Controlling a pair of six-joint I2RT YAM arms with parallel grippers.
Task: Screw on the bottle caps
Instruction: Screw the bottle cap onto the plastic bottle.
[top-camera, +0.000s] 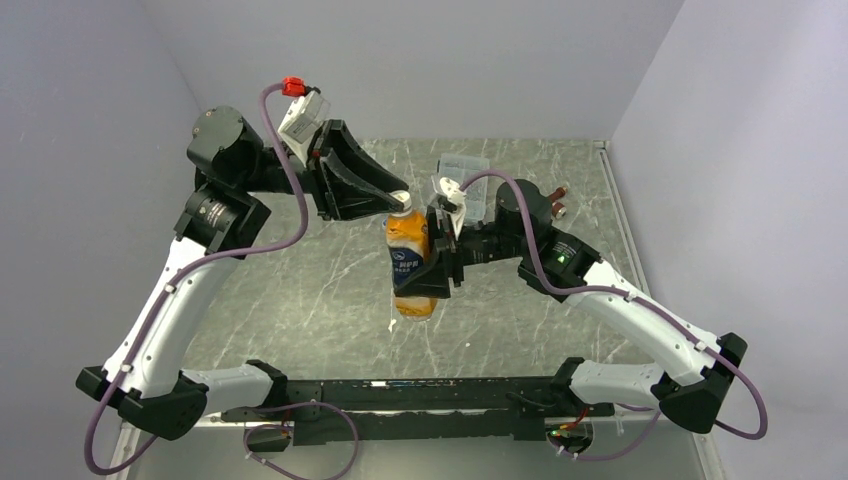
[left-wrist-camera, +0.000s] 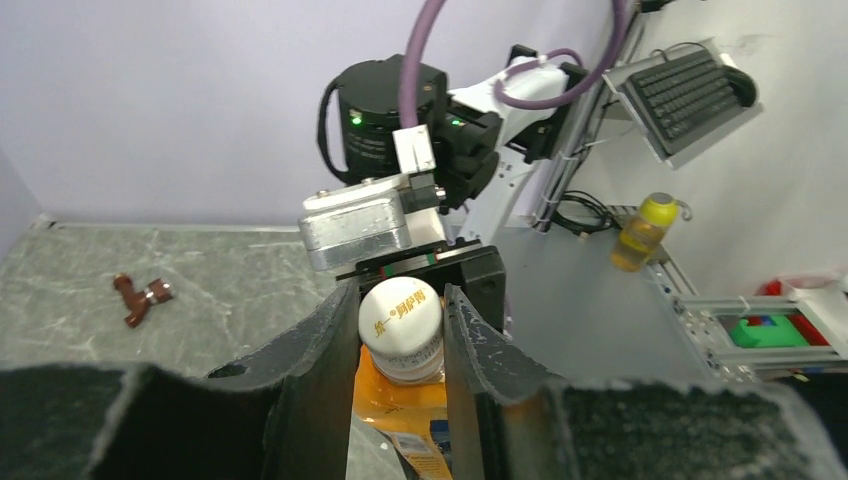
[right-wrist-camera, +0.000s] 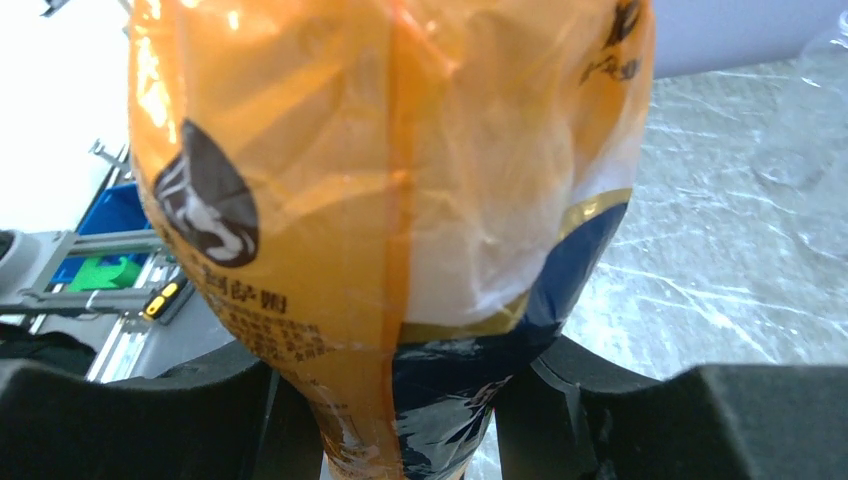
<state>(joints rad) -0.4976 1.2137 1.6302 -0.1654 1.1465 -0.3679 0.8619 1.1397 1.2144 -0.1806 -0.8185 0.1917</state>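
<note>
An orange bottle (top-camera: 408, 262) with a dark blue label band hangs tilted above the middle of the table. My right gripper (top-camera: 432, 275) is shut on its lower body; in the right wrist view the bottle (right-wrist-camera: 400, 200) fills the frame, squeezed between the black jaws of the right gripper (right-wrist-camera: 400, 420). A white bottle cap (left-wrist-camera: 402, 322) with gold lettering sits on the bottle's neck. My left gripper (left-wrist-camera: 400, 340) is shut on that cap, one jaw against each side. From above, the left gripper (top-camera: 400, 204) meets the bottle's top, where the cap (top-camera: 401, 201) shows.
A small brown object (top-camera: 556, 197) lies at the back right of the marble table (top-camera: 300, 300); the same brown object (left-wrist-camera: 140, 297) shows in the left wrist view. A clear plastic item (top-camera: 470, 180) stands behind the right arm. Walls enclose the table on three sides.
</note>
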